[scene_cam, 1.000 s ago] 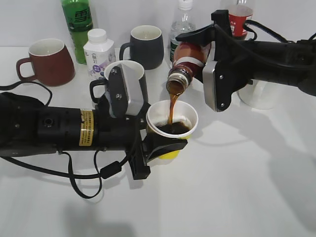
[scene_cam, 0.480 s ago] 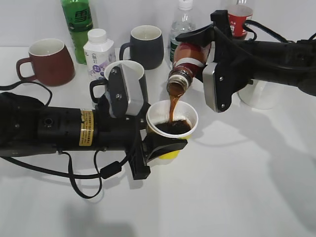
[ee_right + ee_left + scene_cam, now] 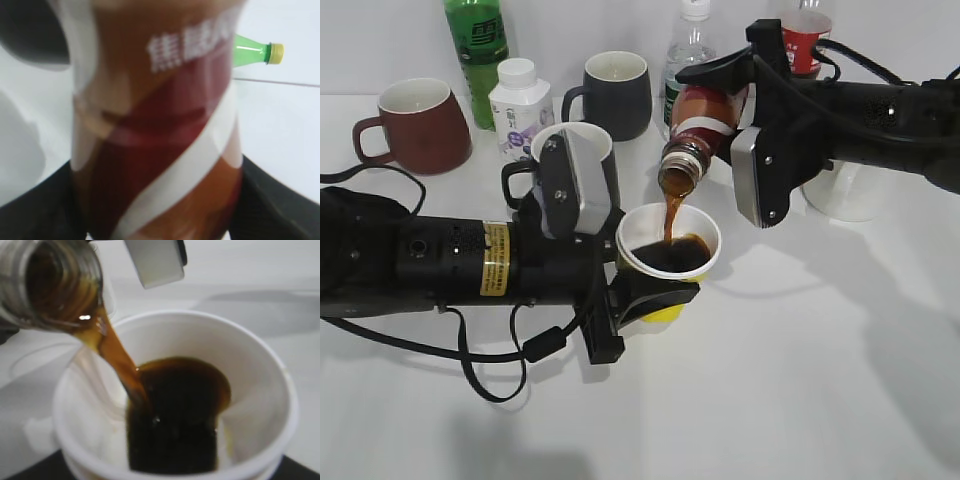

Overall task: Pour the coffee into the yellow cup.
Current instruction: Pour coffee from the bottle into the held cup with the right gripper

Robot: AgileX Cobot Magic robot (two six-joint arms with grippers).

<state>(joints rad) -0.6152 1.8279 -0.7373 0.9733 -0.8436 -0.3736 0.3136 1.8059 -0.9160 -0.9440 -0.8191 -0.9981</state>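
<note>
My right gripper [image 3: 725, 100] is shut on the coffee bottle [image 3: 702, 128], tilted mouth-down to the left. A brown stream runs from its mouth [image 3: 55, 285] into the yellow cup [image 3: 668, 300], which is held up off the table. The swirl label fills the right wrist view [image 3: 155, 130]. My left gripper [image 3: 645, 292] is shut on the yellow cup low on its side. The cup's white inside [image 3: 250, 370] holds dark coffee [image 3: 175, 415] about halfway up.
Behind stand a brown-red mug [image 3: 418, 125], a green bottle [image 3: 477, 50], a small white bottle [image 3: 520, 105], a dark mug [image 3: 615, 92], a white mug [image 3: 582, 160], a clear bottle [image 3: 692, 45], a red-labelled bottle [image 3: 802, 38] and a white cup [image 3: 840, 190].
The coffee level in the yellow cup has risen a little. Neither arm nor the bottle has visibly moved.
</note>
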